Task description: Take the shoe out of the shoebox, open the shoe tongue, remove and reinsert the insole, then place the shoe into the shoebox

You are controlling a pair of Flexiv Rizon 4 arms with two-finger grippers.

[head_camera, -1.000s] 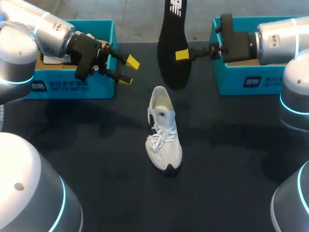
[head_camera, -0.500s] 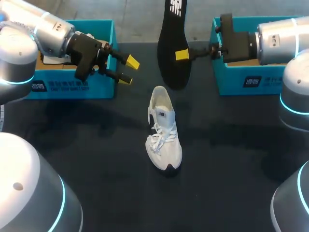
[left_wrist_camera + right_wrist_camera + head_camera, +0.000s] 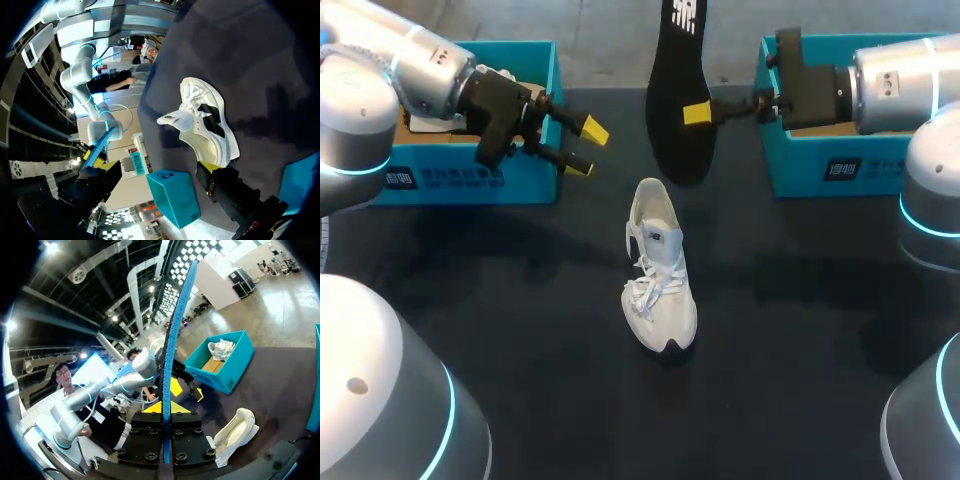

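Beyond the white shoe [image 3: 658, 270], right gripper [image 3: 697, 113] clamped on the upright black insole [image 3: 678, 60], left gripper [image 3: 586, 147] apart, seemingly empty.

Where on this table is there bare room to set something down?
Bare tabletop lies left of the shoe, before the left shoebox, and right of it, before the right shoebox. Crowded behind the shoe: the right gripper holds the insole near the left gripper.
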